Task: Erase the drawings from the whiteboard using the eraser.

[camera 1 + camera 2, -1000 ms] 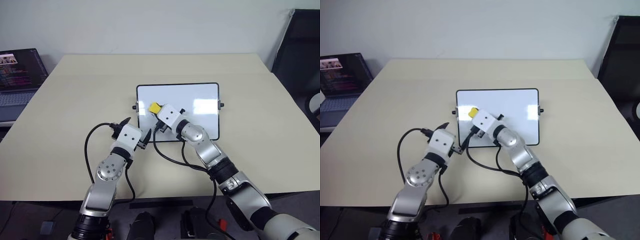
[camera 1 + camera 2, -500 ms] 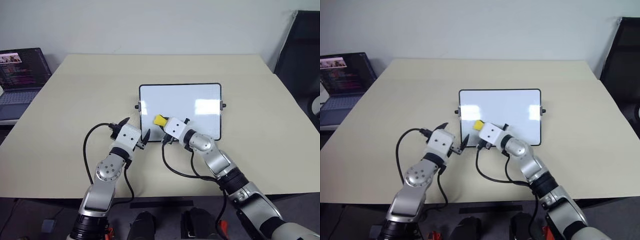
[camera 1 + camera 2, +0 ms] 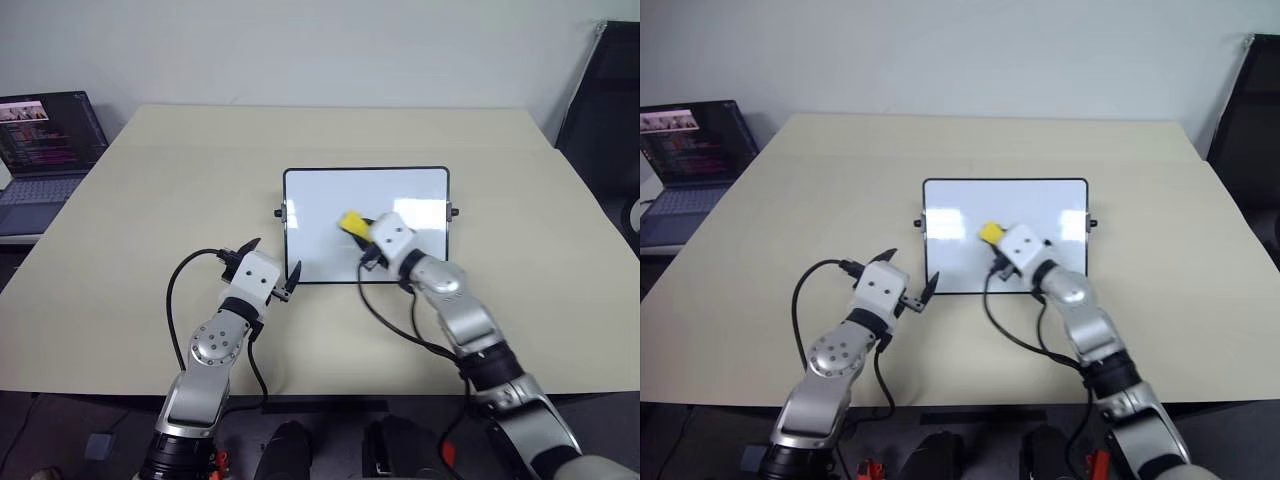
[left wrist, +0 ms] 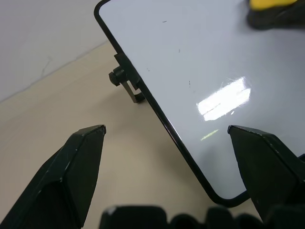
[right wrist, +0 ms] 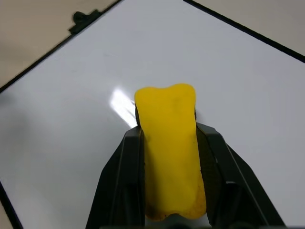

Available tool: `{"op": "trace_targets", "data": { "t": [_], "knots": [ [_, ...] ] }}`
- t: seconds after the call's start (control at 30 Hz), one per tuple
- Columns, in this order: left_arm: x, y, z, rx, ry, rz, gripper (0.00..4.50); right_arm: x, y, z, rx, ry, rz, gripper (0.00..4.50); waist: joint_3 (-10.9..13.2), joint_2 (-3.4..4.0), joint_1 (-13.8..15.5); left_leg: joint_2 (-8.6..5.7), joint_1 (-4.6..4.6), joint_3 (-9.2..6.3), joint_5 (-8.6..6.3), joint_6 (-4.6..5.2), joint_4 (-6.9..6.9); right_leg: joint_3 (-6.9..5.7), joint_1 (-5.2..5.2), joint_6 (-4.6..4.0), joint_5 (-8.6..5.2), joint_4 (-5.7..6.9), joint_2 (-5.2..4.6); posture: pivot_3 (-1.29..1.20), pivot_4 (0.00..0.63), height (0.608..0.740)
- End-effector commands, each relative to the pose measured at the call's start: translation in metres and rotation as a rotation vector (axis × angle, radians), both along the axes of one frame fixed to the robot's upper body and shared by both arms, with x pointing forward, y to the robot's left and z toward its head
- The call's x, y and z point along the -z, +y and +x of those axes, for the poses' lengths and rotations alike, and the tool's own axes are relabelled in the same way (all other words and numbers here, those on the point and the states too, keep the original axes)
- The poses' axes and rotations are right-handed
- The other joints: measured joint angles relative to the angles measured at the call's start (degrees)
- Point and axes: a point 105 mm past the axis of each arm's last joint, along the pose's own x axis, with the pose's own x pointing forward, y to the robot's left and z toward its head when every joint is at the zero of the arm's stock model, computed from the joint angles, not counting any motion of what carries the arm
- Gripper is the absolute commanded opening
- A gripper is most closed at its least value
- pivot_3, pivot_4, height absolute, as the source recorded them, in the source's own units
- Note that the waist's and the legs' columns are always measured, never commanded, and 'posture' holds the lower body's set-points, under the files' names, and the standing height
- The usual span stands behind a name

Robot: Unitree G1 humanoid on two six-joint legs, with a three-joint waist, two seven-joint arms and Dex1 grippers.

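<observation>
The whiteboard lies flat in the middle of the desk, a bit nearer the front edge than the back edge. The right gripper is squeezed tight on the eraser, with one black finger on each long side of the yellow block. The eraser sits on the board, close to its middle. The left gripper has its fingers spread wide and holds nothing. It waits just off the board's front left corner, and in the left wrist view that corner lies between its two fingers. A laptop sits at the far left edge of the desk, well away from the work. The board looks almost clean. I can see only a few tiny dark specks near its left edge in the left wrist view, and I cannot make out any drawings. The job looks nearly done, so this step is most likely a last wipe. To do it well, keep the eraser flat on the board and press softly. Slide it in long rows from one side edge to the other. Go over the left edge too, where the specks are. Don't push so hard that the board slides on the desk.
</observation>
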Motion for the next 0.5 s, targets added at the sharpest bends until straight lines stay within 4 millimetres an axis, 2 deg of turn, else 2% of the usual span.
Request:
{"op": "trace_targets", "data": {
  "t": [0.03,0.13,0.17,0.27,0.4,0.5],
  "knots": [
    [-0.019,-0.013,-0.003,0.070,-0.062,-0.031,4.50,-0.029,-0.010,-0.017,-0.013,-0.046,0.068,1.13,0.01,0.01,0.02,0.00,0.00,0.00,-0.01,-0.01,-0.01,0.00,0.00,0.01,-0.01,-0.01,0.00,0.00,0.150,0.740],
    [-0.020,-0.029,-0.004,0.171,-0.037,-0.080,4.50,-0.033,-0.031,-0.029,0.044,-0.028,0.067,1.13,0.03,0.01,-0.16,-0.02,0.03,0.02,-0.01,-0.01,-0.01,-0.01,-0.01,0.01,-0.01,0.00,0.00,0.00,0.150,0.740],
    [-0.020,-0.042,-0.005,0.248,-0.012,-0.110,4.50,-0.034,-0.044,-0.034,0.089,-0.008,0.081,1.13,0.04,0.01,-0.10,-0.02,0.04,-0.01,-0.01,-0.01,-0.02,-0.05,-0.01,0.00,-0.01,0.00,0.00,0.00,0.150,0.740],
    [-0.019,-0.064,-0.011,0.402,0.045,-0.176,4.50,-0.037,-0.065,-0.044,0.170,0.024,0.096,1.13,0.05,0.01,0.16,-0.04,0.02,-0.03,-0.01,-0.02,0.00,-0.08,-0.01,-0.01,-0.02,0.01,0.15,0.00,0.150,0.740],
    [-0.021,-0.080,-0.017,0.550,0.105,-0.217,4.50,-0.040,-0.082,-0.054,0.240,0.058,0.107,1.13,0.06,0.00,-0.10,-0.06,0.04,0.06,-0.02,-0.02,0.00,-0.07,-0.01,0.00,-0.02,-0.01,0.15,0.00,0.150,0.740],
    [-0.024,-0.091,-0.020,0.674,0.150,-0.229,4.50,-0.039,-0.103,-0.060,0.340,0.087,0.116,1.13,0.07,-0.01,-0.20,-0.04,0.02,0.04,-0.02,-0.02,-0.01,-0.08,-0.02,-0.01,-0.03,-0.01,0.18,0.00,0.150,0.740]
  ]
}}
